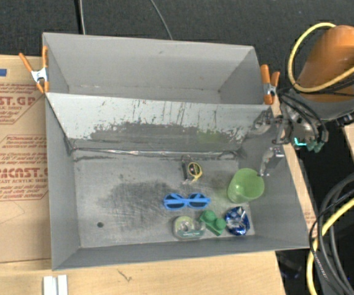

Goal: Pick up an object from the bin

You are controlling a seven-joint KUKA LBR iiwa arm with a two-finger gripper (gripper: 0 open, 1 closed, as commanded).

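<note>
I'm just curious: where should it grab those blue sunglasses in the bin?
Probably the narrow bridge of the blue sunglasses, from straight above: they lie flat on the bin floor, and the bridge is their thinnest part.

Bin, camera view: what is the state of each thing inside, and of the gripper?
green cup: on the floor, free, tilt unclear.
blue sunglasses: lying flat, mid-floor.
yellow-and-black small thing: lying alone behind the blue sunglasses.
green piece: lying at the front wall.
clear round thing: close left of the green piece.
blue shiny thing: lying right of the green piece.
gripper: near the right wall, just beside the green cup.
</note>
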